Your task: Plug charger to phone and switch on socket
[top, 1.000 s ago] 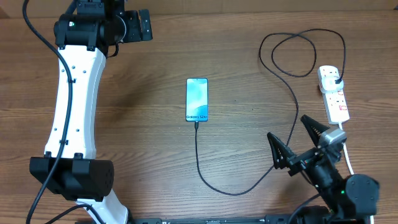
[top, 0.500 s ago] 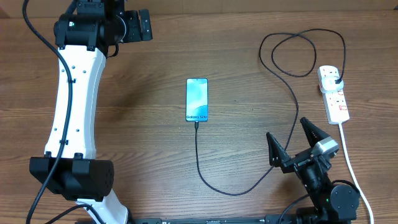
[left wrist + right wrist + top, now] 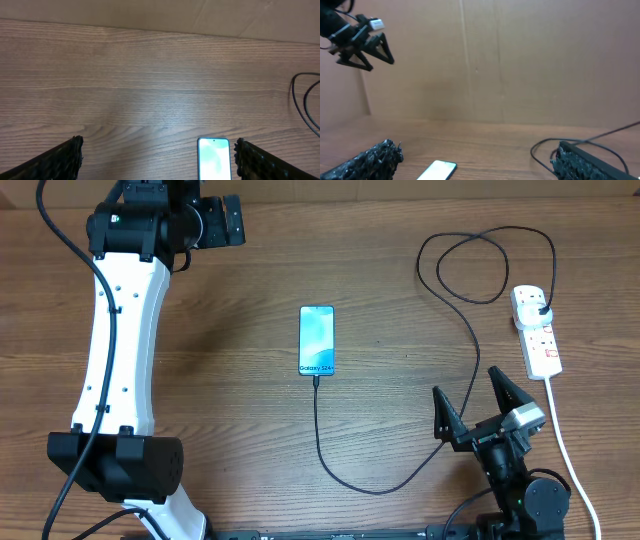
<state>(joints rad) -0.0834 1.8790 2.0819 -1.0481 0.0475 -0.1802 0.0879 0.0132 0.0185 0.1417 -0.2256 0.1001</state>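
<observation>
The phone (image 3: 316, 340) lies in the middle of the table, screen lit; it also shows in the left wrist view (image 3: 214, 159) and the right wrist view (image 3: 438, 171). The black charger cable (image 3: 330, 455) runs from the phone's bottom edge, loops right and up to its plug (image 3: 538, 308) in the white socket strip (image 3: 536, 332) at the far right. My right gripper (image 3: 468, 399) is open and empty at the front right, left of the strip's white cord. My left gripper (image 3: 157, 157) is open and empty, held high at the back left.
The strip's thick white cord (image 3: 566, 450) runs down the right side toward the front edge. The left arm's white links (image 3: 115, 350) stretch along the left side. A cardboard wall (image 3: 520, 60) stands behind the table.
The right arm has lowered a little and turned slightly; its gripper stays open. The left arm, phone, cable and strip have not moved.
</observation>
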